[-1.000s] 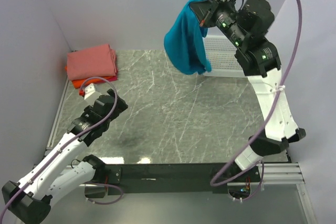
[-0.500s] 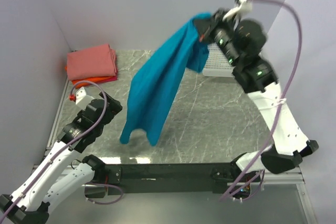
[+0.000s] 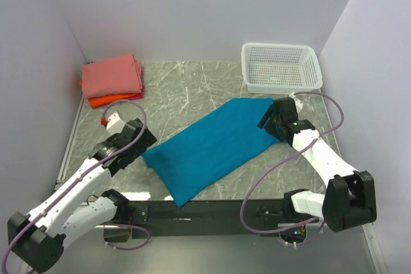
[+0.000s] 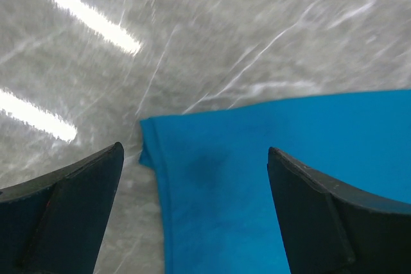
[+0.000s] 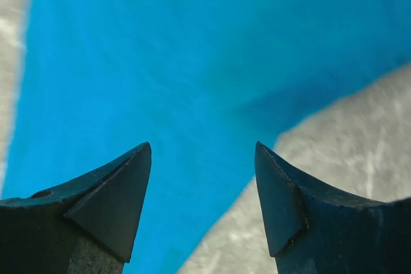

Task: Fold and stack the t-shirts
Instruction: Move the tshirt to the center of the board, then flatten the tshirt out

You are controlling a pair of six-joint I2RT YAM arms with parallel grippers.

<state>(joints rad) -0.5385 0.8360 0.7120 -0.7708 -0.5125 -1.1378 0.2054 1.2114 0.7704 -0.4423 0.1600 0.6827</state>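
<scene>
Now the teal shirt lies spread out, with a claw at each end

The teal-blue t-shirt [image 3: 215, 149] is flat on the bench [image 3: 192, 91], its long axis running diagonally from near left to far right. The right claw [image 3: 268, 120] sits low at the far-right end, jaws apart and nothing between them, with cloth beneath and bare marble just to one side. The left claw [image 3: 142, 142] hovers over the near-left corner, jaws spread wide and empty. Each arm is nearest its own end, which I judge suits a fold across the long axis. The folded stack [image 3: 113, 76], salmon-pink on top, sits at the far left, well apart from the shirt
</scene>
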